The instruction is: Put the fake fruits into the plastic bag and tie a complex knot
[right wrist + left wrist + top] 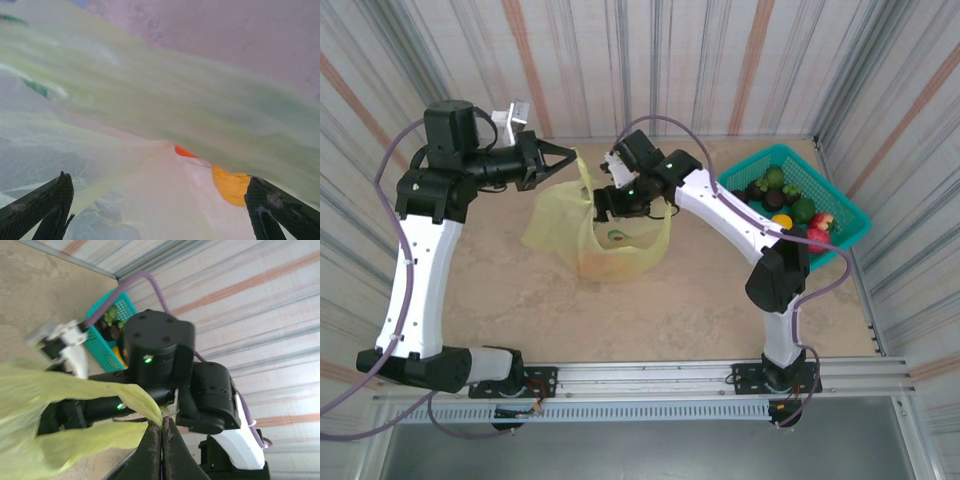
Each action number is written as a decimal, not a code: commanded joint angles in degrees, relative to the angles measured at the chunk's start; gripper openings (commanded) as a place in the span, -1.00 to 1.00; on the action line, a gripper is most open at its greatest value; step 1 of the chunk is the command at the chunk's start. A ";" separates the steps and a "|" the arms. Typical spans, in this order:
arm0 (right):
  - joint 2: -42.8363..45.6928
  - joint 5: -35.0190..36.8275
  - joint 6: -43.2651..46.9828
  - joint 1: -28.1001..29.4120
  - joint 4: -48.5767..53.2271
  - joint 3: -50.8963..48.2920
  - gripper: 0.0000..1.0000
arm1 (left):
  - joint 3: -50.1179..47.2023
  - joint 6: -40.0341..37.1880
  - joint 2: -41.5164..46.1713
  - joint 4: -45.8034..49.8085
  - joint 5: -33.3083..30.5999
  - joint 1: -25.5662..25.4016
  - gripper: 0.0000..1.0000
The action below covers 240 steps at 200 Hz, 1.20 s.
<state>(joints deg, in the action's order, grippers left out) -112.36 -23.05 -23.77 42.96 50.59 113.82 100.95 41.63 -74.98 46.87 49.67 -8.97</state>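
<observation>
The plastic bag [600, 240] is seen as thin, translucent, pale yellow-green film, crinkled and faintly shiny. The fake fruits [804, 210] are rendered in glossy plastic, and the basket [848, 218] at the right edge of the tabletop [650, 310] is moulded teal plastic with mesh sides. The tabletop itself is finished matt, in a mottled beige, stone-like surface. A bare metal rail [700, 375] is fixed along its near edge. The fingers [35, 210] of the right end effector [159, 195] are shown matt black and finely textured; the left end effector [161, 450] is likewise dark and matt. Smooth white shells and matt black housings are seen on both arms.
</observation>
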 commanded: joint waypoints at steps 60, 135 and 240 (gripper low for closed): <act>9.61 -9.43 2.36 -5.71 1.61 1.14 0.53 | -2.03 1.40 1.85 -2.14 1.04 0.62 -1.00; 16.56 -20.19 -11.13 -13.53 -14.54 -7.91 0.42 | -2.25 4.49 0.72 -3.18 0.76 0.56 -1.00; 13.80 -16.54 -32.61 -10.33 -42.50 -16.91 0.40 | -2.42 5.31 -1.01 -6.88 0.96 -1.75 -1.00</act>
<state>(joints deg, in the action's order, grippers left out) -96.97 -41.15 -46.39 30.20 21.54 96.57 98.52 46.59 -75.59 42.15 49.52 -10.50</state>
